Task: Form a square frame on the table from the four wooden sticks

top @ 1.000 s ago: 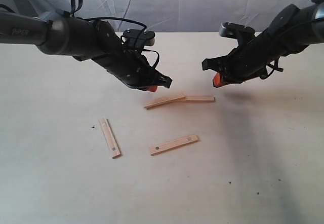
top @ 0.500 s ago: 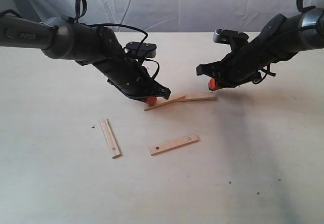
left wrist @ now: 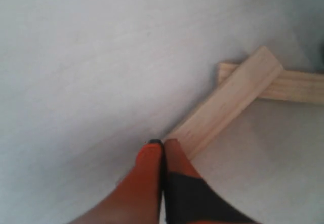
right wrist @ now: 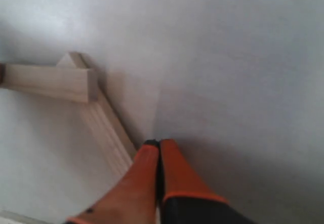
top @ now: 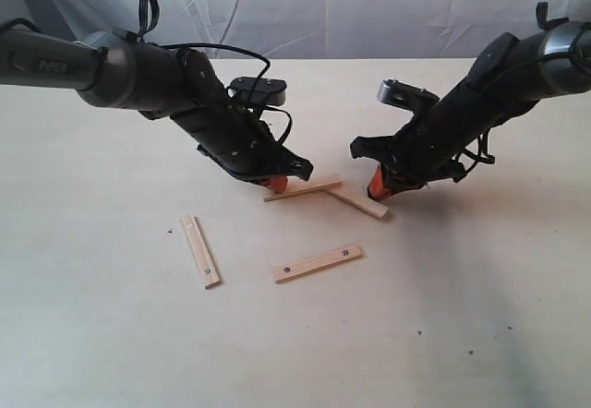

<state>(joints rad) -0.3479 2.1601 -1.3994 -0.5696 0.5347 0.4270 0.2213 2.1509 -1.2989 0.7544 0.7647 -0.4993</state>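
Four wooden sticks lie on the table (top: 111, 334). One stick (top: 302, 187) rests with its right end on top of a second stick (top: 358, 203), which slants toward the front right. A third stick (top: 200, 251) lies at the front left and a fourth stick (top: 318, 264) at the front middle, both apart from the others. My left gripper (top: 275, 184) is shut, its tips at the left end of the upper stick (left wrist: 228, 102). My right gripper (top: 379, 191) is shut, its tips against the side of the slanted stick (right wrist: 109, 127) near its outer end.
A wrinkled pale cloth backdrop (top: 323, 11) hangs behind the table. Both black arms reach in low over the table's middle. A few tiny dark specks (top: 170, 232) dot the tabletop.
Both grippers have come down to the table. The right gripper moved left and toward the front, swinging the second stick's outer end forward. The left gripper has held still for the last half second.
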